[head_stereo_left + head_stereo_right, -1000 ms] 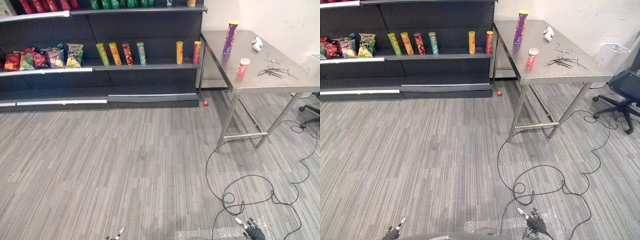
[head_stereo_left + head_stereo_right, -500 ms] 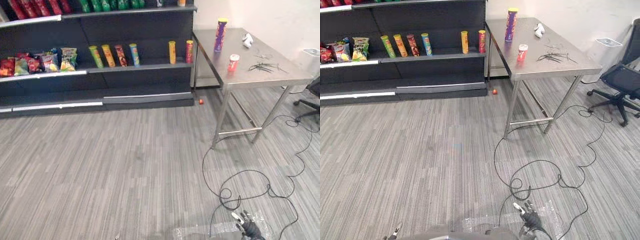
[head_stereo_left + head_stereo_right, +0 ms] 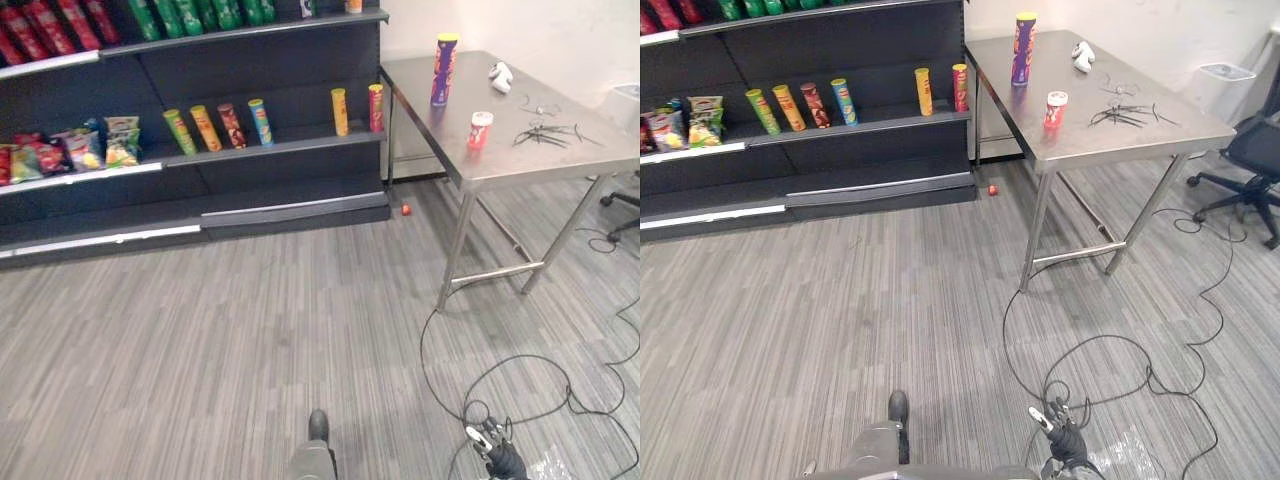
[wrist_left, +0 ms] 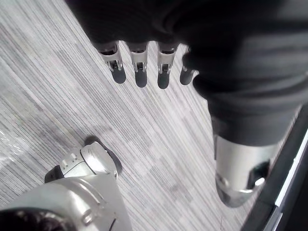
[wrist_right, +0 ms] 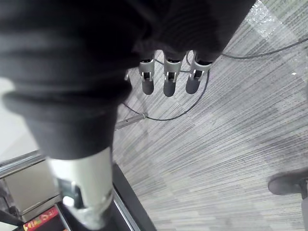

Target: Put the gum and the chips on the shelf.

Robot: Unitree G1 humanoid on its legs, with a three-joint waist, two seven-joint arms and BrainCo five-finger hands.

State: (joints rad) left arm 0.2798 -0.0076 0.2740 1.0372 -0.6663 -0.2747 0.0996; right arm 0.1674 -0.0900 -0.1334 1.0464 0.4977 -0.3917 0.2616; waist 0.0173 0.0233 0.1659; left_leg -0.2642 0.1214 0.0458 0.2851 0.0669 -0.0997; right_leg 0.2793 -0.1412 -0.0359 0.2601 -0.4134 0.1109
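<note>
- Grip check: anything held?
- Nothing. Right robot hand (image 3: 1064, 441) and left robot hand (image 4: 140, 72) both hang low over the floor (image 3: 840, 300), fingers (image 5: 165, 82) relaxed and apart.
- Where are the goods?
- Upright on the counter (image 3: 1160, 130), ahead and rightward, well apart from both. Gum (image 3: 1055, 108) stands by the edge facing the shelf (image 3: 880, 122), chips (image 3: 1023, 50) beyond it toward the far corner. Right robot hand is nearer, I'd judge.

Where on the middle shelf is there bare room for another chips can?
The widest gap on the middle shelf lies between the blue can and the yellow can. Further left it is crowded, with snack bags and close-set cans.
</note>
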